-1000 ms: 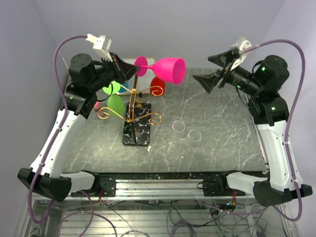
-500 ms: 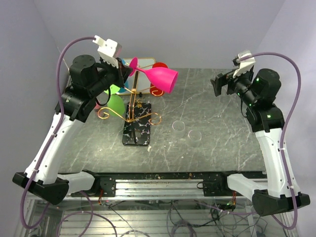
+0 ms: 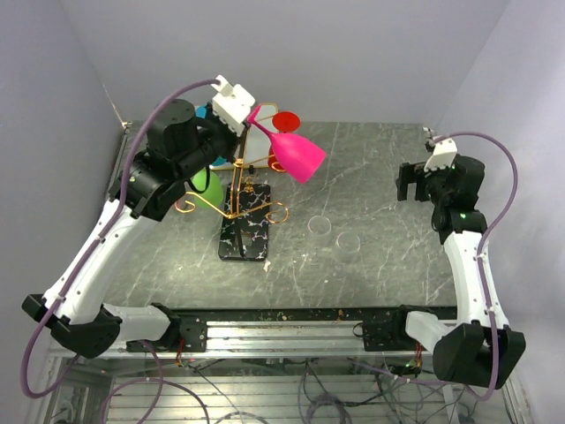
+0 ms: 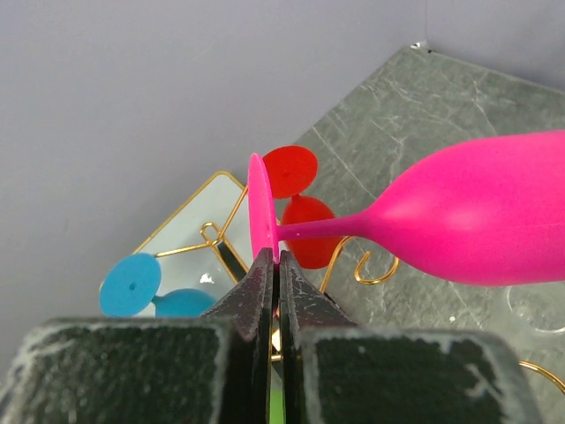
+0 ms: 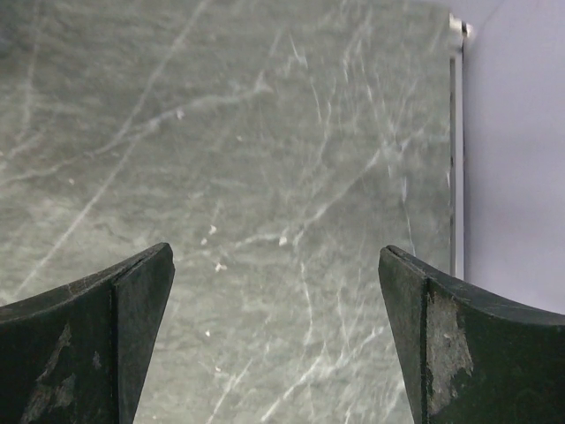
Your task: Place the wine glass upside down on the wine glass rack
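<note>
Between left jaws, foot of wine glass (image 4: 477,216).

The wine glass (image 4: 477,221) looked like smooth matt plastic; the wine glass rack (image 3: 245,232), shiny gold metal; the worktop (image 5: 265,132), veined stone.

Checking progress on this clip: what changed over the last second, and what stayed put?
The left end effector, shut on the foot of the pink wine glass, swung back and turned the glass, still nearly level, until its bowl pointed to the front right. The right end effector, open and empty, withdrew toward the right edge. The rack and green glass stayed put.
</note>
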Tool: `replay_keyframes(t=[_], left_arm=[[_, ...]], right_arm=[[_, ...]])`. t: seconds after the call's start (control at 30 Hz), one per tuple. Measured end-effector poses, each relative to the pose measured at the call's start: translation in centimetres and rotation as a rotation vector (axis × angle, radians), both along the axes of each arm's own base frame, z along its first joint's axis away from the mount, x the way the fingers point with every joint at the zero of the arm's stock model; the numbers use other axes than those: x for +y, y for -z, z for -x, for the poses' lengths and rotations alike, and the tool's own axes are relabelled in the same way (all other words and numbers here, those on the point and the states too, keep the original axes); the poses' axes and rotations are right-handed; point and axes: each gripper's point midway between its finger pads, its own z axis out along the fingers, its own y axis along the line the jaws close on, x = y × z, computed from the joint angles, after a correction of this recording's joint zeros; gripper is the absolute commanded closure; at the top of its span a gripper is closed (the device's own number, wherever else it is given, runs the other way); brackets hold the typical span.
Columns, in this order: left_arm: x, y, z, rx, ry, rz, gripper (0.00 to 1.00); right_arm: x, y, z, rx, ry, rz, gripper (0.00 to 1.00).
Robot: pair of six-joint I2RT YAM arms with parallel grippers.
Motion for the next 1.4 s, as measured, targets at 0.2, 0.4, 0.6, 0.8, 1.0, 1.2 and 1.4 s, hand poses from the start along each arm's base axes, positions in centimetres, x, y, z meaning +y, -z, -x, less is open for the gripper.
replay_keyframes(t=[0.2,0.4,0.6,0.8,1.0,1.2,1.4], left_arm=[[-2.9,1.7,0.3,-0.039,0.043,-0.136,0.93],[-5.6,3.8,0.2,-0.078,0.069,-0.278,0.93],[-7.2,4.6,0.7,-0.175,0.088,-0.448,0.93],[-8.4,5.4,1.0,-0.252,0.145,-0.59,0.93],[-8.8,6.3,1.3,-0.288,0.2,-0.689,0.93],[-8.9,7.9,1.6,-0.315,0.262,-0.787,0.93],[-8.9,9.8,2.1,-0.309,0.332,-0.86,0.93]], right_arm=[[-2.1,1.8,0.9,0.027,0.033,-0.057,0.0],[-2.5,0.9,1.0,-0.017,0.02,-0.08,0.0],[-1.9,2.1,0.7,0.017,-0.018,-0.117,0.0],[-1.6,2.7,0.6,0.033,-0.029,-0.13,0.0],[-1.5,2.7,0.6,0.033,-0.035,-0.132,0.0],[-1.4,2.7,0.6,0.033,-0.044,-0.136,0.0],[-1.2,2.8,0.7,0.037,-0.051,-0.14,0.01]])
